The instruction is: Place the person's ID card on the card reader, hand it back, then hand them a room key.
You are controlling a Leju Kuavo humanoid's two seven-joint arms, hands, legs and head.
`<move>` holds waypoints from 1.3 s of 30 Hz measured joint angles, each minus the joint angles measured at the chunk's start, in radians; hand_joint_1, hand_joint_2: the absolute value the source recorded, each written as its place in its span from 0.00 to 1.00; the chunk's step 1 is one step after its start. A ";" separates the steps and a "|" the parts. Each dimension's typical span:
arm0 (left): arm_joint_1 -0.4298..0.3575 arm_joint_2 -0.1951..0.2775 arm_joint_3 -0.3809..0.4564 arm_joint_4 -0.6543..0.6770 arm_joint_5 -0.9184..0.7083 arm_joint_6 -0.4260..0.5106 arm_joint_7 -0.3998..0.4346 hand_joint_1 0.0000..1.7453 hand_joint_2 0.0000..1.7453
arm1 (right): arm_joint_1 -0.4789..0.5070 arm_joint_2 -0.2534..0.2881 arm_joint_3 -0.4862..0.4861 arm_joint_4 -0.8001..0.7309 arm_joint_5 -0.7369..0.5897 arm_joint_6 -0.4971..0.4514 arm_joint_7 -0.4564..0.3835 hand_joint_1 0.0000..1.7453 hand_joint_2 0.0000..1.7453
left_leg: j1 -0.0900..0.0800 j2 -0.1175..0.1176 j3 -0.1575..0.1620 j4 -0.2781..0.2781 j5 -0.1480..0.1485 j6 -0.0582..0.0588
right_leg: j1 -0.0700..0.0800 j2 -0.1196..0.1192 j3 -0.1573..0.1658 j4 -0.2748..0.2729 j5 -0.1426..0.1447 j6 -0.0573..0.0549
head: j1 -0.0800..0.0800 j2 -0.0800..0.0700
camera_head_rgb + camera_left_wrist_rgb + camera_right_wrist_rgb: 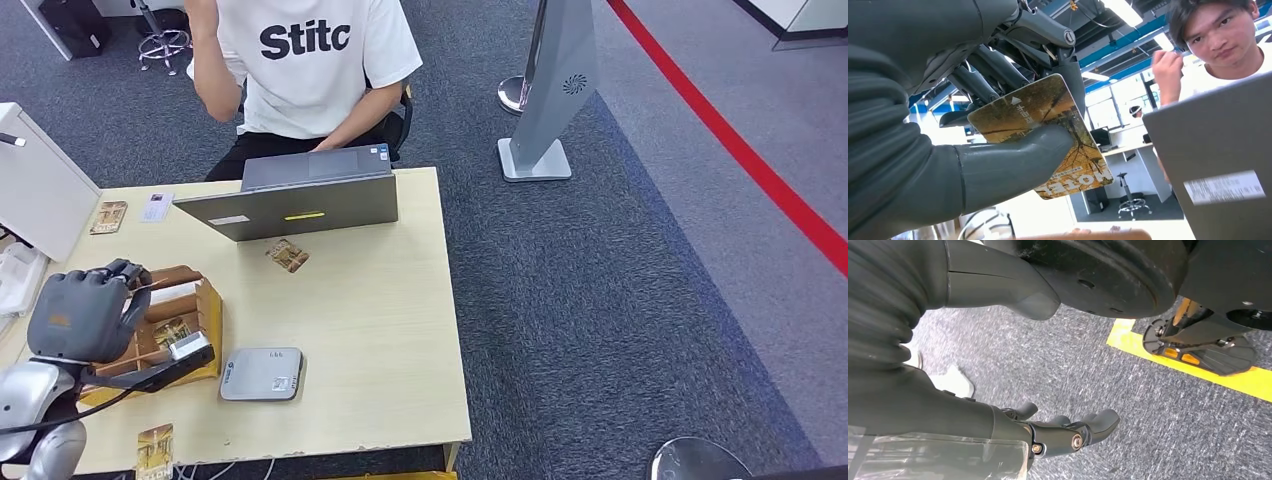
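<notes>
Left hand [998, 125] pinches a room key [1048, 135] between its thick grey thumb and darker fingers [998, 70], above the wooden card box [185, 320] at the tabletop's [380, 330] near-left part. That flat, glossy rectangular card carries a yellow-brown tree print; its long axis runs out from the fingers, toward the person [310, 60] behind the grey laptop [300, 200]. Right hand [1068, 435] hangs over carpet, fingers loosely curled on nothing. A rounded grey card reader [262, 374] lies beside the box.
</notes>
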 joint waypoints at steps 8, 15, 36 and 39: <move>-0.218 0.018 -0.070 0.158 0.000 -0.110 0.058 1.00 1.00 | 0.001 0.000 0.016 0.001 0.013 0.011 0.018 0.00 1.00 | 0.000 0.000 0.000 0.000 0.002 -0.001 | 0.000 0.001 0.000 0.000 0.001 0.000 | 0.000 0.000; -0.310 0.016 -0.094 0.307 0.000 -0.120 0.077 1.00 1.00 | 0.003 0.000 0.026 0.003 0.020 0.017 0.022 0.00 1.00 | 0.000 0.001 0.000 0.000 0.002 -0.001 | 0.000 0.002 0.000 0.000 0.002 0.000 | 0.000 0.000; -0.300 0.015 -0.099 0.363 0.064 -0.011 0.078 0.00 1.00 | 0.008 0.000 0.029 0.004 0.005 0.018 0.028 0.00 1.00 | 0.000 0.004 0.000 0.000 0.001 -0.001 | 0.000 0.005 -0.001 0.000 0.002 0.000 | 0.000 0.000; -0.246 0.009 -0.068 0.300 0.109 0.089 0.069 0.00 1.00 | 0.011 0.000 0.029 0.004 -0.001 0.011 0.033 0.00 1.00 | 0.000 0.004 -0.001 0.000 0.001 -0.001 | 0.000 0.005 -0.001 0.001 0.001 0.000 | 0.000 0.000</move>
